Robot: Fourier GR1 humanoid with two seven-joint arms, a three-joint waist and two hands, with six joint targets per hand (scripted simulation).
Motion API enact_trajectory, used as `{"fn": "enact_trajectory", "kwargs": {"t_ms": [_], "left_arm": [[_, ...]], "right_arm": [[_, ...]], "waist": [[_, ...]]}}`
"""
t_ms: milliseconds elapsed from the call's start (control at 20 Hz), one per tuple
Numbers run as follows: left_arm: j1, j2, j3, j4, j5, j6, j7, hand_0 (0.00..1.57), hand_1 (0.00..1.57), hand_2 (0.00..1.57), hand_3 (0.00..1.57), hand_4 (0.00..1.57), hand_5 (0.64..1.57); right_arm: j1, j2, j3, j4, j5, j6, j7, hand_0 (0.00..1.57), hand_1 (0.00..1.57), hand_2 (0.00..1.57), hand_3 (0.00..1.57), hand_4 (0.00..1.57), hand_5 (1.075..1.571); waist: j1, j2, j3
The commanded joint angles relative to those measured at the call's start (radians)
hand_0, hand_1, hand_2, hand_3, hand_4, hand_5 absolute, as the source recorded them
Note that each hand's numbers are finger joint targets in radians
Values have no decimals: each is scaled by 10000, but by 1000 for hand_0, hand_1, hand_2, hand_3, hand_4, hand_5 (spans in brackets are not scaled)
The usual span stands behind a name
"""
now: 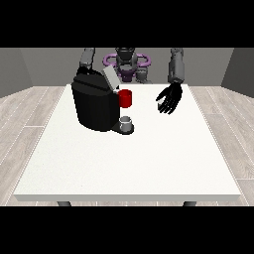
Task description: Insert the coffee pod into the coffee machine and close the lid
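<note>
The black coffee machine (94, 104) stands on the left half of the white table (129, 163). Its grey lid (110, 77) is tilted up and open. A red thing at the machine (125, 98) shows at its front right. A small grey thing (127, 121) sits on the machine's dark base, below the red thing; I cannot tell if it is the pod. The hand at the view's right (168, 99) hangs above the table to the right of the machine, apart from it, with relaxed, spread fingers and nothing in it. The other arm (88, 58) runs down behind the machine and its hand is partly hidden.
The robot's torso (126, 63) is behind the table's far edge. Wooden floor surrounds the table. The table's front edge (129, 197) lies near the camera.
</note>
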Motion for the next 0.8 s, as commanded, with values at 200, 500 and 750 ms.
{"fn": "enact_trajectory", "kwargs": {"t_ms": [200, 500, 750], "left_arm": [[-304, -297, -1058, 862, -1868, 827, -126, 817, 817, 956, 799, 368, 1571], [-557, 210, -1198, 1753, -2519, -86, 129, 757, 757, 928, 769, 348, 1571], [-1197, 36, -1098, 2033, -2783, -637, -255, 792, 792, 979, 866, 399, 1571]], "right_arm": [[-404, 59, 125, 718, 228, -5, -78, 0, 0, 0, 0, 0, 1571], [-325, 52, -20, 1066, -48, 213, -45, 0, 0, 0, 0, 0, 1571], [-434, 128, -226, 2144, -85, -177, -827, 0, 0, 0, 0, 0, 1571]], "waist": [[14, 160, -1], [-6, -295, 0], [321, -456, 2]]}}
